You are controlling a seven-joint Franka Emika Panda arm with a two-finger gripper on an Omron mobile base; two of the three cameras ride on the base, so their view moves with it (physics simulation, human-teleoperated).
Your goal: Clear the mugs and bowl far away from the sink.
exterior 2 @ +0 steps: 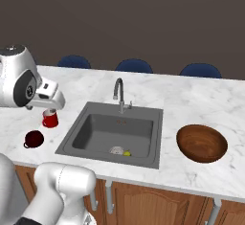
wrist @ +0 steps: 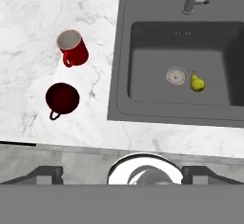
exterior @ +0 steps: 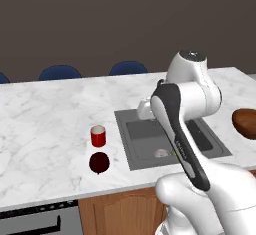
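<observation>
A bright red mug (wrist: pixel 72 47) stands upright on the marble counter left of the sink (wrist: pixel 181 61). Just nearer the counter's front edge sits the dark maroon mug (wrist: pixel 62 97), its handle toward the front. Both mugs, red (exterior: pixel 98 136) and maroon (exterior: pixel 99 163), are a short way from the basin. The brown wooden bowl (exterior 2: pixel 201 142) rests on the counter right of the sink (exterior 2: pixel 115 133). My gripper (wrist: pixel 123 174) hangs high over the counter's front edge, open, fingers wide apart with nothing between them. It is above and apart from the mugs.
A chrome faucet (exterior 2: pixel 118 92) rises at the sink's far rim. A small yellow-green pear (wrist: pixel 197 82) lies in the basin beside the drain (wrist: pixel 176 76). Blue stools (exterior 2: pixel 133 65) line the counter's far side. Open marble counter (exterior: pixel 45 119) stretches to the left.
</observation>
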